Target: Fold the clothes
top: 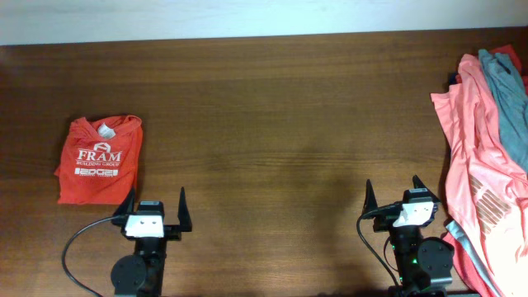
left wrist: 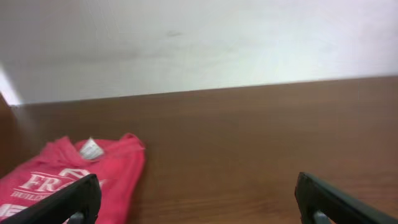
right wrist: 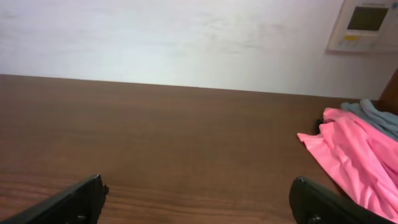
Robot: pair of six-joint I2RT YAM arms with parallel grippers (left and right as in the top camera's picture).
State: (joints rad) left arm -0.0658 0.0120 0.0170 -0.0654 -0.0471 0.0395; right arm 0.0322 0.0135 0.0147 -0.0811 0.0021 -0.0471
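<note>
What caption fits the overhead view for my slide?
Left gripper and right gripper open, empty; folded red FRAM shirt left, salmon-pink shirt piled at right.

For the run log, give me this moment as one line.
left gripper open, empty | right gripper open, empty | salmon-pink shirt unfolded, far right, untouched | FRAM shirt folded, far left

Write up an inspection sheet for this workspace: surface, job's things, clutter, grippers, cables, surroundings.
Surface: dark wooden table, bare across the middle.
Job's things: salmon-pink shirt, unfolded, heaped with a grey-blue shirt at the right edge.
Clutter: red FRAM shirt, folded, at the left.
Grippers: left gripper and right gripper both open, holding nothing, near the front edge.
Cables: black left cable loops beside the left arm; right cable beside the right arm.
Surroundings: white wall; wall panel with a small screen.
</note>
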